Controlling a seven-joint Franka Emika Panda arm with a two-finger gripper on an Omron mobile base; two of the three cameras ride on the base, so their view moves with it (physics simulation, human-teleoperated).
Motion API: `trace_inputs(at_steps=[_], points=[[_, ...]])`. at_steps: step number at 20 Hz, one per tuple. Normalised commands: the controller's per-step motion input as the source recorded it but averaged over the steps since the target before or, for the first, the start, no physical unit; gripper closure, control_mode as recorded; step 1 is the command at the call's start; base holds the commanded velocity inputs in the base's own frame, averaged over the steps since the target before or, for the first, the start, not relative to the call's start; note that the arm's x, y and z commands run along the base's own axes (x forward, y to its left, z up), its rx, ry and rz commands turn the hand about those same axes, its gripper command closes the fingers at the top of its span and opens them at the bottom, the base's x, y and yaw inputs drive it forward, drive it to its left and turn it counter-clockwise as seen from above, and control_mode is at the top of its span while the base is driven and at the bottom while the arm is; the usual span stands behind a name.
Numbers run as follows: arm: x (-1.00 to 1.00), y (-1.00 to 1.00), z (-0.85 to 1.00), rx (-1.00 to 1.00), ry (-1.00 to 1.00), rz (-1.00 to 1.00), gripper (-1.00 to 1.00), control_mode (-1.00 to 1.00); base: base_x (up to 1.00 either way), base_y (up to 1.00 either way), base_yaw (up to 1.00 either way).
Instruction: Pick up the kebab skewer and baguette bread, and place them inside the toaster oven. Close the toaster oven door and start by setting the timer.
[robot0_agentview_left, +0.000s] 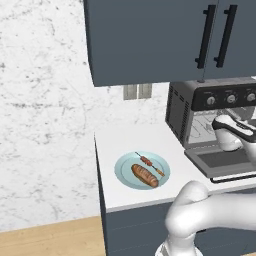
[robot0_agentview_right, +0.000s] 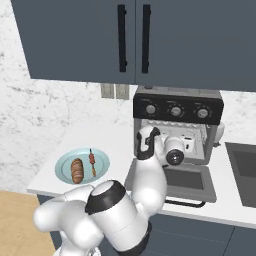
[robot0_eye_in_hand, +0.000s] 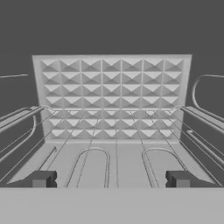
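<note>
From the left base view, my arm reaches across to the toaster oven, which sits on the white counter under the dark blue wall cabinets. The toaster oven door lies dropped open and flat toward me. My wrist hangs in front of the oven mouth, just above that door. To the left, well apart from the oven, a pale blue plate holds the baguette bread and, just beside it on the far side, the kebab skewer.

The right base view gives the front of the oven squarely: three knobs in a row on the black panel above the opening, and my hand pointing into the cavity over the lowered door. Here the plate sits at the left, with the bread lying left of the skewer, the two close but apart. A dark sink shows at the right edge.

The hand view looks straight into the oven, at the studded back wall, the side rails and the wire rack. My gripper has its two fingertips spread wide at the bottom corners, with nothing between them.
</note>
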Motion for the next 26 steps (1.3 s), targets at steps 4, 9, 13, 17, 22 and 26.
trace_inputs(at_steps=[4, 9, 13, 17, 22, 26], points=[[0.04, 0.0, 0.0, 0.0, 0.11, 0.0, -1.0, -1.0, 0.0, 0.0, 0.0], [0.0, 0.0, 0.0, 0.0, 0.12, 0.0, -1.0, -1.0, 0.0, 0.0, 0.0], [0.0, 0.0, -0.23, 0.0, 0.08, 0.0, -1.0, -1.0, 0.0, 0.0, 0.0], [-0.13, 0.0, -0.49, 0.0, 0.06, 0.0, -1.0, -1.0, 0.0, 0.0, 0.0], [-0.44, 0.0, -0.75, 0.0, 0.0, 0.0, -1.0, -1.0, 0.0, 0.0, 0.0], [-0.57, 0.0, -0.83, 0.0, 0.0, 0.0, -1.0, -1.0, 0.0, 0.0, 0.0]])
